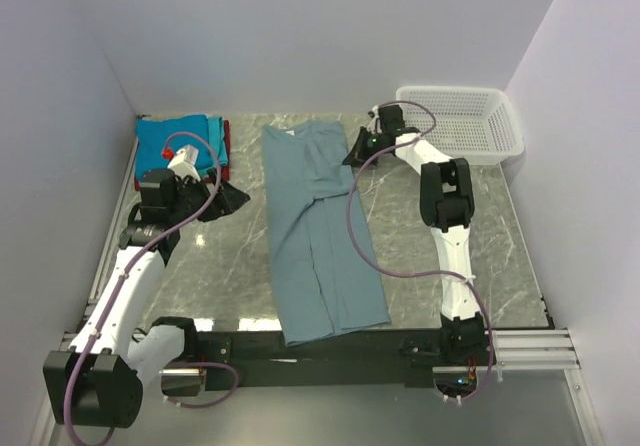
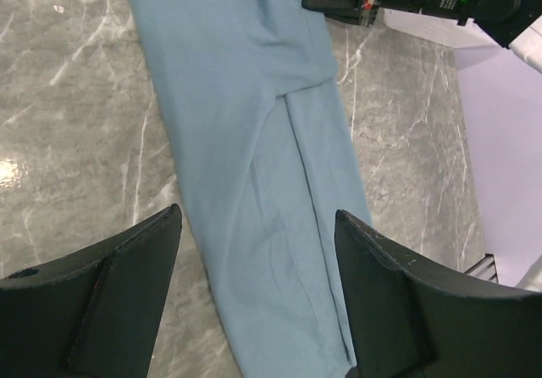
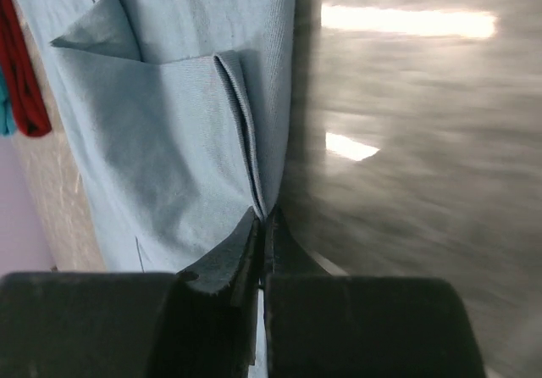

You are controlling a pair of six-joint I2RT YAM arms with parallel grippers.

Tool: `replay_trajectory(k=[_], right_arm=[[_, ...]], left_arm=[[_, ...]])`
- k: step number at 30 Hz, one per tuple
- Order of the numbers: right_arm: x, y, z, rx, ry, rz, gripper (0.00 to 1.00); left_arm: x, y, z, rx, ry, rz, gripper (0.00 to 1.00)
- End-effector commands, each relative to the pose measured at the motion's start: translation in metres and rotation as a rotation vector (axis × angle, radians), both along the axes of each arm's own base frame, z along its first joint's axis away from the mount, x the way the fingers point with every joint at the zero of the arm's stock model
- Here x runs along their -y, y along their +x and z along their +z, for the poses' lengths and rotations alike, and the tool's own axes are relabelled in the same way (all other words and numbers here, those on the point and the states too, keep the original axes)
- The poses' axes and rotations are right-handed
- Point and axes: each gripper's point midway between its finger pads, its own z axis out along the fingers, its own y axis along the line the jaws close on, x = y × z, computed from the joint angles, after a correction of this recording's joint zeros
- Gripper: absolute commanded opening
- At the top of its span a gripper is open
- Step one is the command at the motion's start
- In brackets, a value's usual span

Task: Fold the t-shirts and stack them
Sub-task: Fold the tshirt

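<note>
The large grey-blue t-shirt (image 1: 315, 236) lies on the marble table, folded into a long strip running from far to near. My right gripper (image 1: 355, 153) is at the strip's far right edge, shut on a pinched fold of the grey-blue t-shirt (image 3: 169, 124); the cloth runs straight into the right gripper (image 3: 264, 217). At the far left lies a folded stack: a bright blue t-shirt (image 1: 170, 136), teal beside it (image 1: 208, 131) and red (image 1: 222, 146) at its right edge. My left gripper (image 1: 232, 201) hovers just right of the stack, open. In the left wrist view the left gripper (image 2: 257, 214) holds nothing, with the shirt (image 2: 246, 141) below it.
A white mesh basket (image 1: 460, 121) stands at the back right, against the wall. Walls close in the table on the left, back and right. Bare marble (image 1: 450, 266) shows on both sides of the shirt strip. A metal rail (image 1: 520, 341) runs along the near edge.
</note>
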Motion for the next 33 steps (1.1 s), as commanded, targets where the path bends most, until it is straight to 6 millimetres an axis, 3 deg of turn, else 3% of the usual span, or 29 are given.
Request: replay_trajectory(k=[1, 8, 9, 17, 18, 21, 23, 24, 27, 33], right_arm=[[0.038, 0.020, 0.028, 0.084, -0.052, -0.102, 0.00], [0.061, 0.020, 0.037, 0.130, -0.129, -0.176, 0.00], [0.064, 0.022, 0.045, 0.149, -0.133, -0.193, 0.00], [0.083, 0.028, 0.049, 0.174, -0.201, -0.284, 0.00], [0.084, 0.030, 0.051, 0.182, -0.210, -0.289, 0.00], [0.082, 0.034, 0.056, 0.203, -0.217, -0.260, 0.00], [0.079, 0.032, 0.054, 0.198, -0.224, -0.212, 0.10], [0.072, 0.034, 0.063, 0.219, -0.220, -0.187, 0.15], [0.061, 0.026, 0.069, 0.239, -0.238, -0.104, 0.31], [0.064, 0.011, 0.101, 0.346, -0.331, -0.061, 0.42]], left_arm=[[0.008, 0.007, 0.009, 0.043, -0.030, -0.039, 0.78], [0.008, 0.012, 0.016, 0.071, 0.023, -0.082, 0.79], [0.006, 0.014, 0.019, 0.091, 0.050, -0.086, 0.79], [0.005, 0.016, 0.063, 0.228, 0.077, -0.097, 0.81], [0.006, 0.015, 0.067, 0.240, 0.069, -0.100, 0.83], [0.007, 0.015, 0.067, 0.248, 0.050, -0.096, 0.99], [0.010, 0.014, 0.057, 0.228, 0.047, -0.126, 1.00], [0.012, 0.015, 0.051, 0.213, 0.054, -0.150, 0.99], [0.024, 0.007, 0.054, 0.231, 0.048, -0.254, 0.99], [0.059, -0.015, 0.066, 0.403, 0.173, -0.424, 1.00]])
